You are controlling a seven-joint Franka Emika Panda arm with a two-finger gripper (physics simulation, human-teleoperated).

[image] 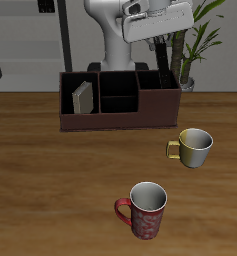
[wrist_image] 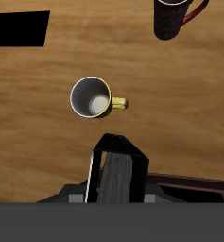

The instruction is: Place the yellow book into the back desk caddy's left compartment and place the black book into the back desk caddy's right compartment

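Note:
The back desk caddy (image: 118,120) is a long dark reddish-brown box with three black-lined sections. The yellow book (image: 82,97), pale greyish-beige, stands upright in its left compartment (image: 78,105). My gripper (image: 170,45) hangs over the right compartment (image: 157,92), shut on the black book (image: 170,62), which points downward with its lower end near the caddy's rim. In the wrist view the black book (wrist_image: 118,178) shows end-on in my gripper (wrist_image: 117,189), with a strip of the caddy (wrist_image: 194,185) beside it.
A yellow mug (image: 196,147) (wrist_image: 93,97) with a white inside stands in front of the caddy's right end. A red mug (image: 145,210) (wrist_image: 175,17) stands nearer the table's front edge. A potted plant (image: 195,45) rises behind the caddy, close to my gripper.

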